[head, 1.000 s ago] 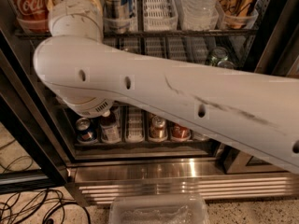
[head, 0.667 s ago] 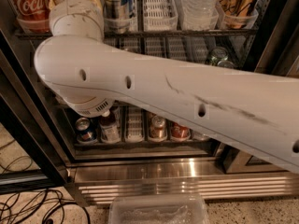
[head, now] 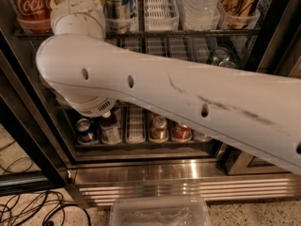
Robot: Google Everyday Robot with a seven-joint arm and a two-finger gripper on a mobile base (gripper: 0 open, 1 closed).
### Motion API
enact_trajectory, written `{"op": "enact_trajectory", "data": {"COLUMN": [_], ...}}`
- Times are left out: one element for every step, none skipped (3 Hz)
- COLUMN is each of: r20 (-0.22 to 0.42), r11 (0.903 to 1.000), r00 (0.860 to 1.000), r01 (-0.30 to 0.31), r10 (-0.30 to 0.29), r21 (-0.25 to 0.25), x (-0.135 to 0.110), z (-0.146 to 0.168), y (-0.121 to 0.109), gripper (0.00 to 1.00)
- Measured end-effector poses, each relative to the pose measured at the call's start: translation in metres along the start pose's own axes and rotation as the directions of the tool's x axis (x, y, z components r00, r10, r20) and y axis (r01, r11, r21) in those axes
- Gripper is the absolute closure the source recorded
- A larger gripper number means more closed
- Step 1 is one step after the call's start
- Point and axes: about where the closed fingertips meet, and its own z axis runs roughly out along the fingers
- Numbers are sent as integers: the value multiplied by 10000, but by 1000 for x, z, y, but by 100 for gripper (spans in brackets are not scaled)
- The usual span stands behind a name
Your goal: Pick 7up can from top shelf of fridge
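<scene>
The fridge [head: 178, 173] fills the view, with its stainless-steel base low in the frame. My white arm [head: 164, 93] crosses the picture from the lower right to an elbow at the left. From there a segment [head: 77, 15] rises to the top edge. My gripper is partly in view at that edge. The highest rack in view [head: 188, 33] carries a white slotted lane tray [head: 160, 8]. No pale green and white 7up can shows; the arm hides much of the middle racks.
A red Coca-Cola can [head: 28, 4] stands at the top left, a clear water bottle [head: 200, 4] at the top right. Cans [head: 159, 126] and a small bottle [head: 110, 128] sit on the bottom rack. The black door frame [head: 28, 140] slants at the left. A clear plastic tub [head: 160, 213] and black cables [head: 28, 211] lie on the floor.
</scene>
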Motion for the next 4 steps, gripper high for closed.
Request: {"op": "enact_trajectory", "data": {"r20": [337, 706, 858, 877], "r11": [9990, 9955, 9917, 9885], "r00": [9990, 9947, 9909, 9886], "r01": [-291, -697, -965, -1133], "r10": [302, 742, 1038, 1222], "r21": [-332, -643, -854, -1006], "x": [-16, -31, -39, -44], "z": [-2, -2, -4, -8], "y": [2, 2, 1, -1], "gripper": [100, 100, 100, 100]}}
